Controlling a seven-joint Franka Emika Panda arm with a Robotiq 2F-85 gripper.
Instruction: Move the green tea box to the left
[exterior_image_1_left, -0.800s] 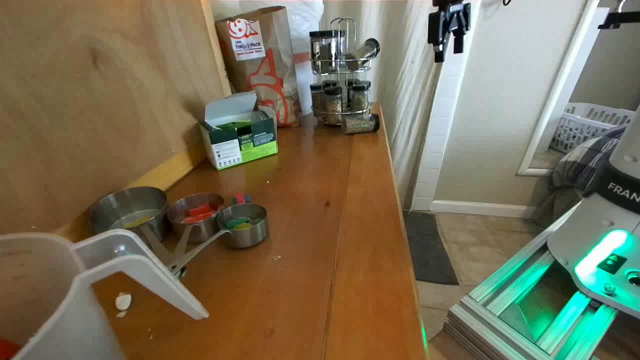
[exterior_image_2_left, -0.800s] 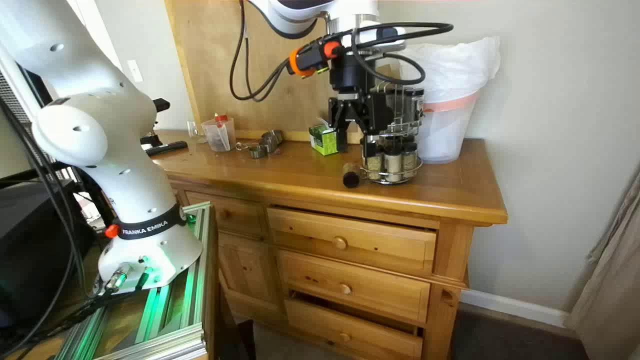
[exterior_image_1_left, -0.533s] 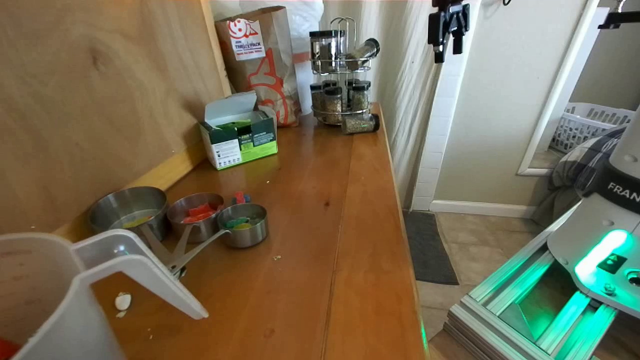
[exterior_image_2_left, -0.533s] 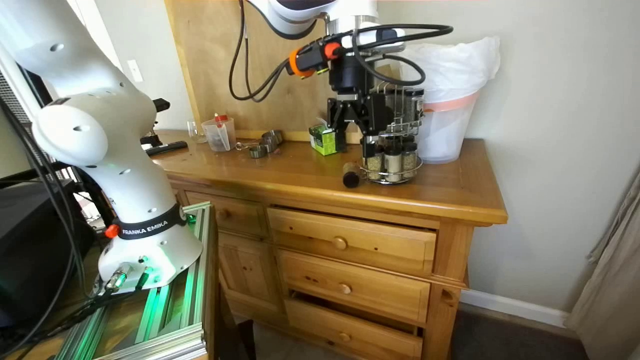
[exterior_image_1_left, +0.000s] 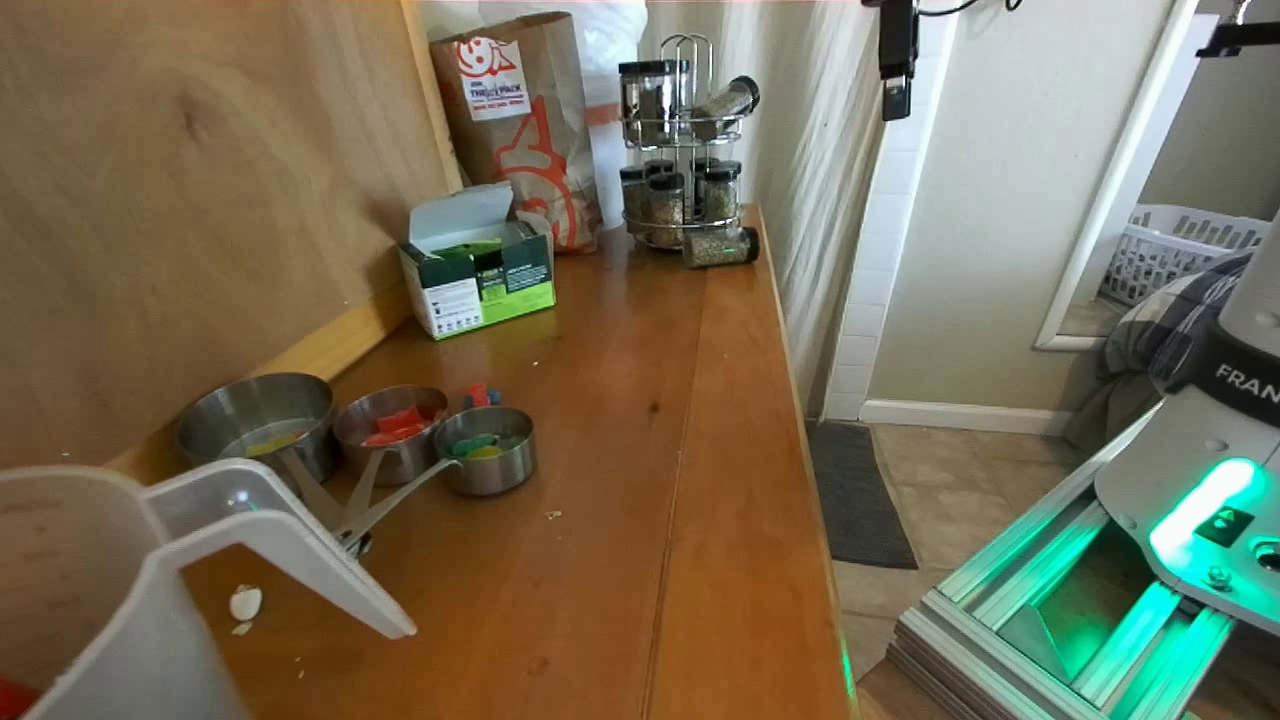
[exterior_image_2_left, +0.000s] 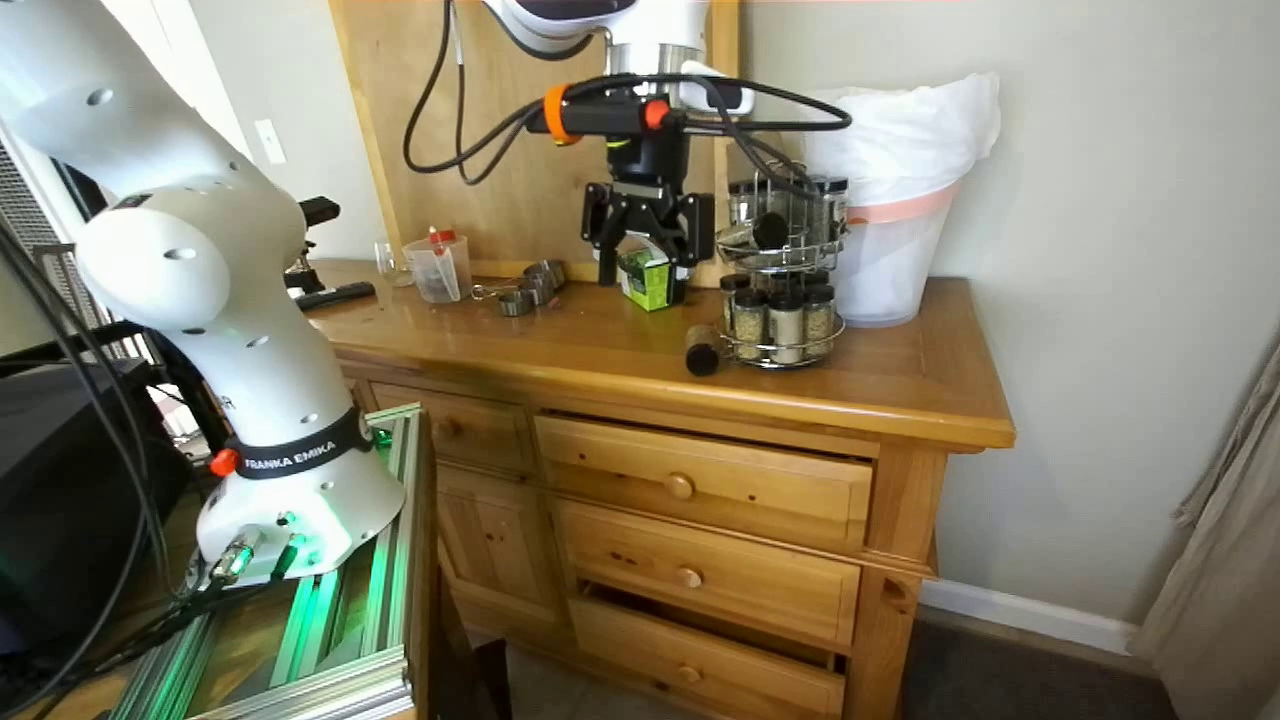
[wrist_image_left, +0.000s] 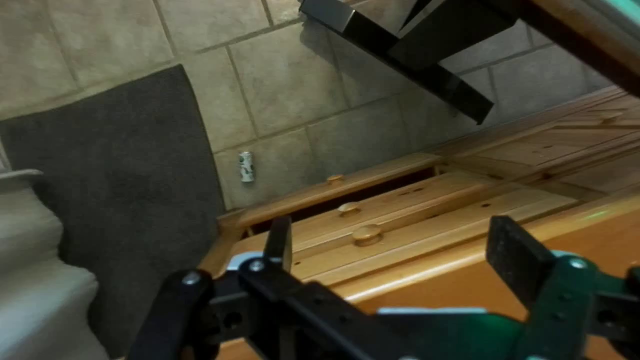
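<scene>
The green tea box (exterior_image_1_left: 505, 300) stands on the wooden dresser top against the wooden panel, its grey-white lid flap raised. It also shows in an exterior view (exterior_image_2_left: 648, 282), partly hidden behind my gripper. My gripper (exterior_image_2_left: 643, 278) is open and empty, pointing down. It hangs in the air on the near side of the box, apart from it. It also shows side-on at the top of an exterior view (exterior_image_1_left: 896, 95), off the dresser's front edge. In the wrist view the gripper (wrist_image_left: 392, 242) has its fingers wide apart with nothing between them; the box is out of view there.
A brown paper bag (exterior_image_1_left: 535, 150) stands behind the box. A spice rack (exterior_image_2_left: 785, 310) and a jar lying on its side (exterior_image_2_left: 703, 350) are at the right. Metal measuring cups (exterior_image_1_left: 490, 455) and a plastic jug (exterior_image_1_left: 100, 580) stand on the dresser top (exterior_image_1_left: 600, 560).
My gripper has moved left in an exterior view, away from the spice rack and in front of the box, and has turned about its vertical axis. The box has not moved.
</scene>
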